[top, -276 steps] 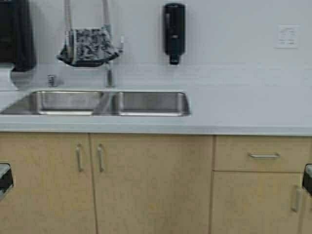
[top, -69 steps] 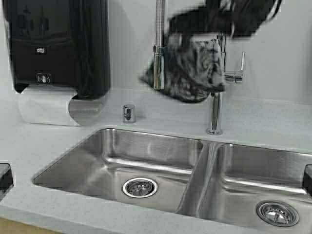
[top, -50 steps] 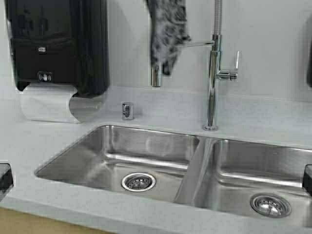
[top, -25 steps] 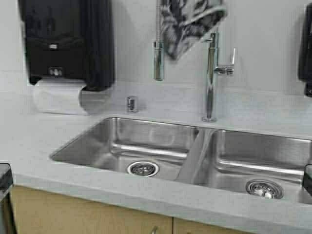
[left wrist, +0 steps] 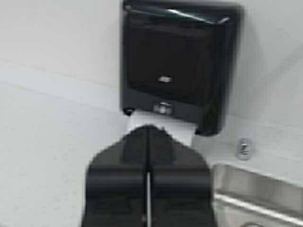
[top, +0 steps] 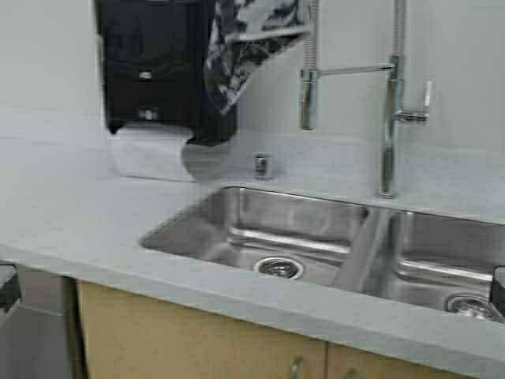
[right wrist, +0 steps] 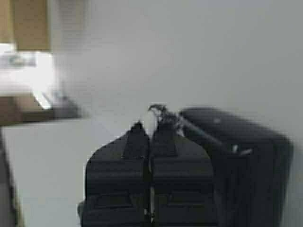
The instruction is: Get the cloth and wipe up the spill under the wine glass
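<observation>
Hanging high in the high view, the cloth [top: 248, 43] dangles in front of the dispenser [top: 158, 67], beside the faucet [top: 390, 103], well above the desk [top: 71, 213]. The right claw [right wrist: 150, 126] is pressed together, pinching a wisp of cloth at its tips. The left claw [left wrist: 147, 135] is pressed together on nothing, facing the dispenser. The fetching step looks done; carrying is in hand. Next, I judge, the robot must find the wine glass, which no view shows, and bring the cloth down to the spill. Counted: one cloth, one dispenser, one faucet, one sink [top: 260, 229] with two basins, two claws.
</observation>
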You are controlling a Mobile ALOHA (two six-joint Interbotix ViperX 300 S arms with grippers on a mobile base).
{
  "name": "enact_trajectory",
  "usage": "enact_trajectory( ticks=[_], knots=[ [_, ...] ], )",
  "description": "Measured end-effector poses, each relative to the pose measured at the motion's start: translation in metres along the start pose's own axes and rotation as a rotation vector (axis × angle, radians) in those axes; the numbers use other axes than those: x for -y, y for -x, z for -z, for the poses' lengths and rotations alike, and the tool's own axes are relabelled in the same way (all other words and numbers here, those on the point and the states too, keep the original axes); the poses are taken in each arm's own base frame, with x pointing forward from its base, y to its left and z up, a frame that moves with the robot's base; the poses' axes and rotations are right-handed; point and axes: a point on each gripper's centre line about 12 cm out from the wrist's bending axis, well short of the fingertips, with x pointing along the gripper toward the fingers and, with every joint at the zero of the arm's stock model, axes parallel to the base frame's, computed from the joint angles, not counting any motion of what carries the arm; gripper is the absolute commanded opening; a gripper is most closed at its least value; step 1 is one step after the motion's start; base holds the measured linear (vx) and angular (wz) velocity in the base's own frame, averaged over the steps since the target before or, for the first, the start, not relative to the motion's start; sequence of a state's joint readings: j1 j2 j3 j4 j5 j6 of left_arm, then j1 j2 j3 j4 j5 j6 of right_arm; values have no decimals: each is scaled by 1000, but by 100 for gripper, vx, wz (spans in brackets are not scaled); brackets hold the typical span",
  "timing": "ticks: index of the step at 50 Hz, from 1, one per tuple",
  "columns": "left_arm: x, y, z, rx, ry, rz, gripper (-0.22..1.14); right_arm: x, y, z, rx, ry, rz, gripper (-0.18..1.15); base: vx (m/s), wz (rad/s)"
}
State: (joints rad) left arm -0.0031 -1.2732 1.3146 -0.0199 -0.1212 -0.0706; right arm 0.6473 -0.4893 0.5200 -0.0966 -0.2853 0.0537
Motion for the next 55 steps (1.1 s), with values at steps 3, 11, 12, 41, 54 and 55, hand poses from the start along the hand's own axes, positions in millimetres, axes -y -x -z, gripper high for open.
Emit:
enact_trajectory(
  ticks=[3,11,12,41,54,55],
  knots=[
    [0,0,0,-2,0,0,2,0,8,9,-23,0,1,6,-3,31],
    [0,-1,2,-14,0,-1,2,3,19,41,-103,1,13,6,-4,40],
    [0,-1,2,-15,0,-1,2,4,19,45,-113,-1,16,6,-4,48],
    [0,-1,0,-11,0,-1,2,19,28,97,-213,2,61,6,-1,54],
    [0,-1,0,-11,0,-1,2,33,30,100,-204,8,103,6,1,54],
    [0,-1,0,-11,0,-1,2,35,31,101,-206,9,109,6,2,55]
  ],
)
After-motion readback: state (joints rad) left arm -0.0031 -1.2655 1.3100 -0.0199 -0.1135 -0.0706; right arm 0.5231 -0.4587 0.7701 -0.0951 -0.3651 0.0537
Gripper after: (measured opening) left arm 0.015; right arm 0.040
